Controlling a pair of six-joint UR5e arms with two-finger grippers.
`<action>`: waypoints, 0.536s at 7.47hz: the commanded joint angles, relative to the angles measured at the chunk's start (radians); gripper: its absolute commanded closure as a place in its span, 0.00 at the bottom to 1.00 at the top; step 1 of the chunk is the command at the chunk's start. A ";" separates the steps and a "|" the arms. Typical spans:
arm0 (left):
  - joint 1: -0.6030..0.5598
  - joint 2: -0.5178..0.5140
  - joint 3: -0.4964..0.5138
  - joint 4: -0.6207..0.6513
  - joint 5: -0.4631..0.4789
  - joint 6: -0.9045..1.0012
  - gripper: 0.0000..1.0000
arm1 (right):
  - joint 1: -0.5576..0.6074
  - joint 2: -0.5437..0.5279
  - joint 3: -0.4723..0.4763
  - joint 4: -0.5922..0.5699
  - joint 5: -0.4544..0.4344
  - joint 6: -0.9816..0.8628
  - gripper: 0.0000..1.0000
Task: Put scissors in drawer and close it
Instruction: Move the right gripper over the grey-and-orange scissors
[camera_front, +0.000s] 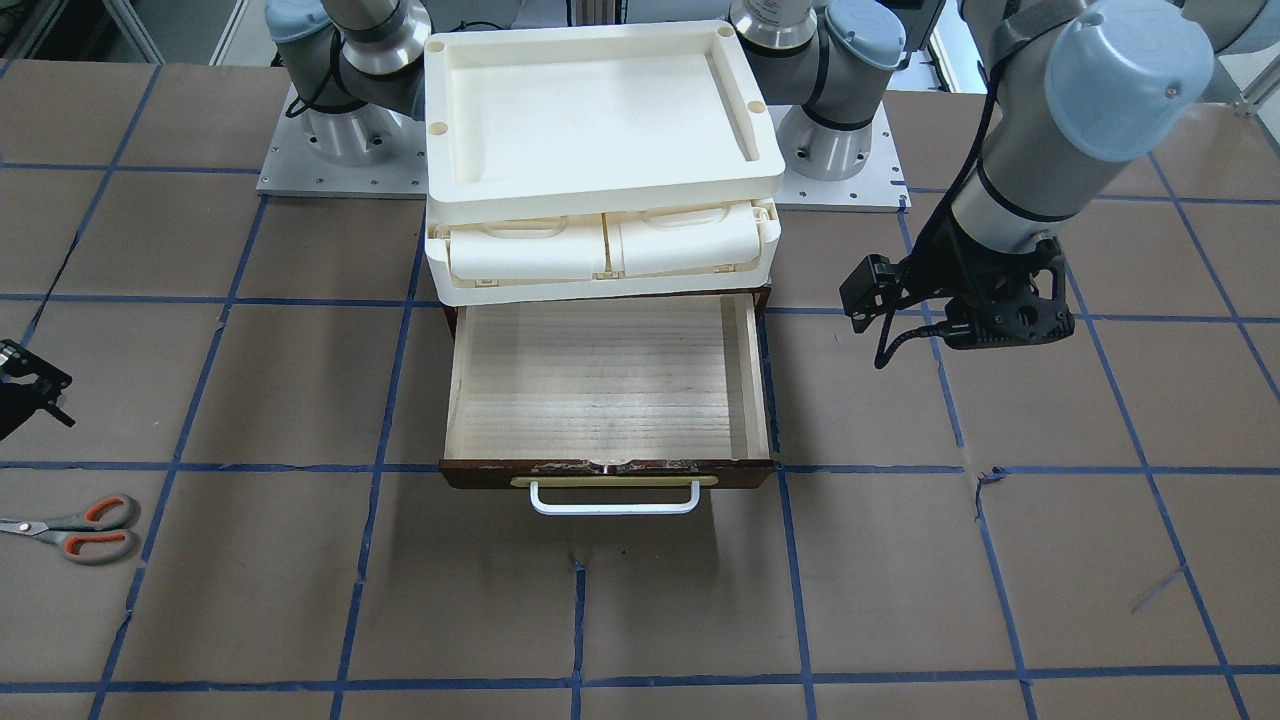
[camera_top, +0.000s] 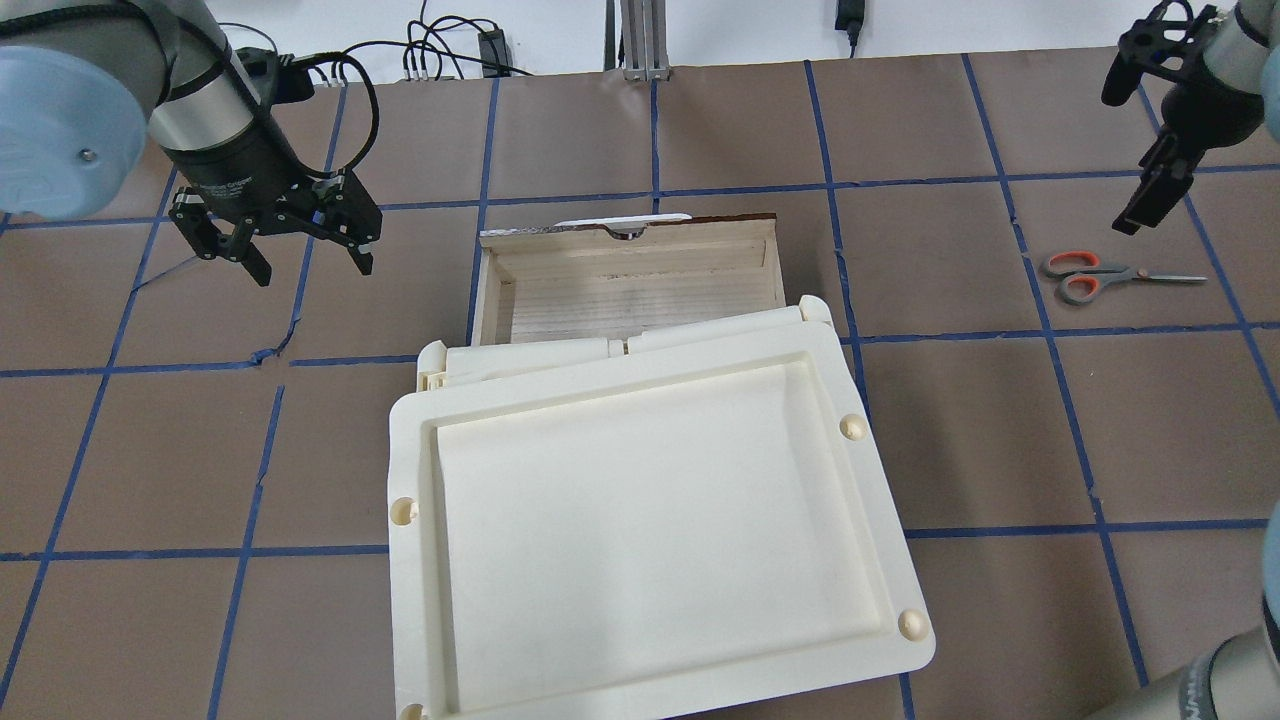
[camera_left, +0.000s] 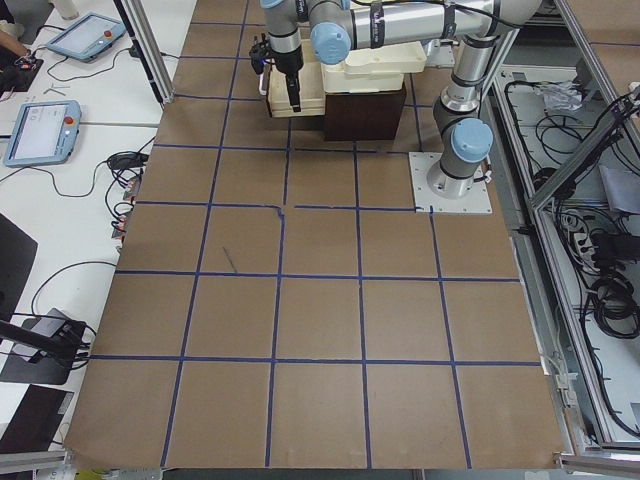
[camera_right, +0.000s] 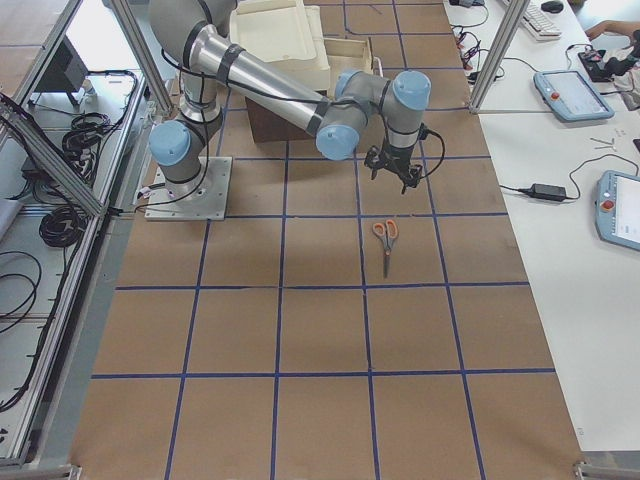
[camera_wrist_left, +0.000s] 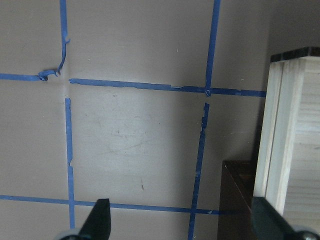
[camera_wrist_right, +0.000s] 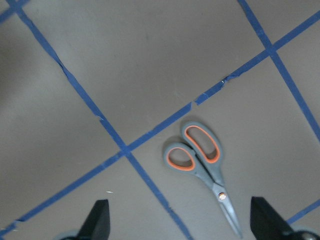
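Observation:
The scissors (camera_front: 75, 530), with grey handles and orange-lined loops, lie flat on the table far to my right, away from the drawer; they also show in the overhead view (camera_top: 1100, 275) and the right wrist view (camera_wrist_right: 200, 160). The drawer (camera_front: 600, 380) is pulled open and empty, its dark front with the white bar handle (camera_front: 614, 498) facing away from me. My right gripper (camera_wrist_right: 182, 225) is open and empty, hovering above the table near the scissors without touching them. My left gripper (camera_top: 310, 265) is open and empty, raised beside the drawer's left side (camera_wrist_left: 280, 130).
A cream plastic organiser with a tray lid (camera_top: 650, 520) sits on top of the drawer's dark housing, between the arm bases. Blue tape lines grid the brown table. Operator desks with tablets (camera_right: 570, 95) stand beyond the table's far edge.

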 joint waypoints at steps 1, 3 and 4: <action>-0.017 -0.001 0.004 -0.003 0.000 0.005 0.00 | -0.064 0.043 0.069 -0.141 0.012 -0.344 0.00; -0.040 -0.001 0.005 0.002 0.003 -0.039 0.00 | -0.108 0.116 0.070 -0.216 0.059 -0.600 0.00; -0.041 -0.002 0.005 0.011 0.001 -0.054 0.00 | -0.130 0.145 0.070 -0.244 0.091 -0.654 0.00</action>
